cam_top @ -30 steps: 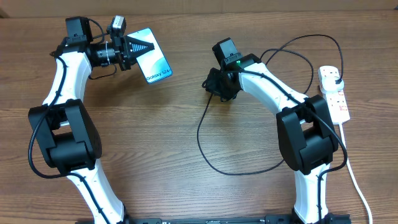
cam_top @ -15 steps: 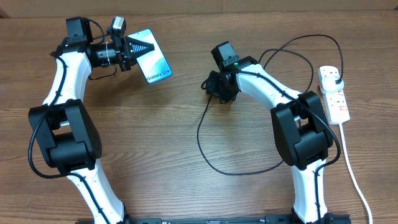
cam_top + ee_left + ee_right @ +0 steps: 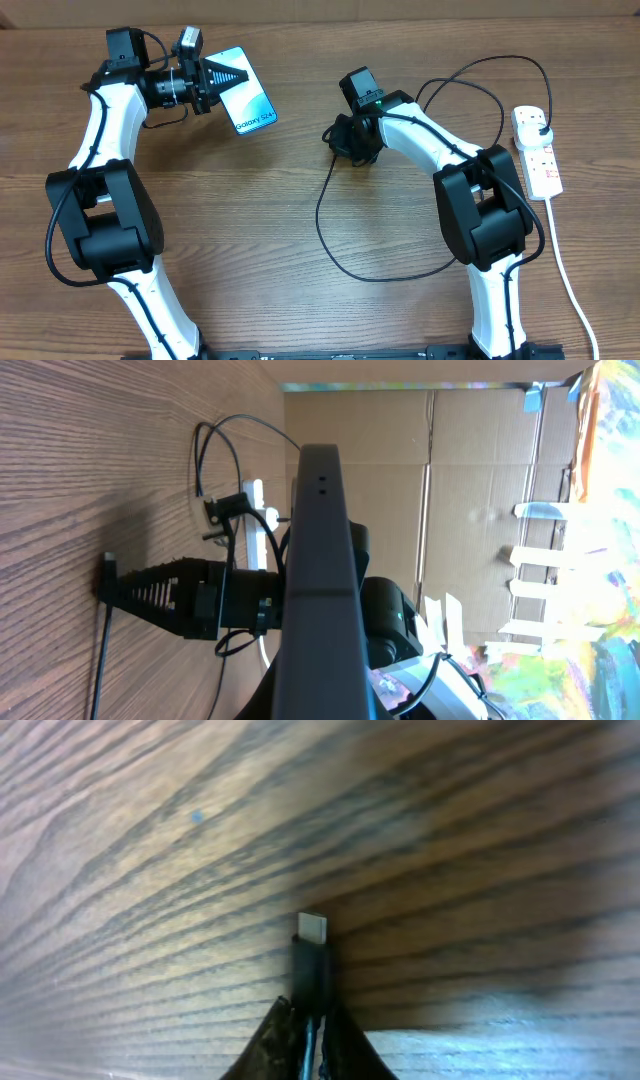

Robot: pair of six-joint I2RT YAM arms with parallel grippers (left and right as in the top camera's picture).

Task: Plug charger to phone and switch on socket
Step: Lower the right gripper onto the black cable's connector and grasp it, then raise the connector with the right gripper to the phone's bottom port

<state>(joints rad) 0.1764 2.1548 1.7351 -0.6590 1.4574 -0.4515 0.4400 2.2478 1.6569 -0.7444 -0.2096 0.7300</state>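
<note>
Wood grain runs across the counter (image 3: 250, 220), which carries one phone, one charger and one socket, with two arms over it.

The phone (image 3: 255, 105) is a slim rectangle with a black bezel, a light blue screen and "Galaxy" lettering at its lower edge. It sits at the upper left, clamped by one side in the left tool (image 3: 238, 76) and tilted. The left wrist view shows only its thin dark edge (image 3: 318, 560).

The charger (image 3: 319, 212) is a thin black cable. It sweeps in one wide loop over the middle of the counter and arcs back to a black plug (image 3: 537, 125) seated in the top of the socket. Its small black connector (image 3: 311, 960) ends in a pale metal tip and lies on the wood. The right tool (image 3: 310, 1020) is pinched narrow around the cable just behind it.

The socket (image 3: 540, 160) is a short white strip with small red switches, lying at the right edge. Its white cord (image 3: 565, 280) trails toward the near side.
</note>
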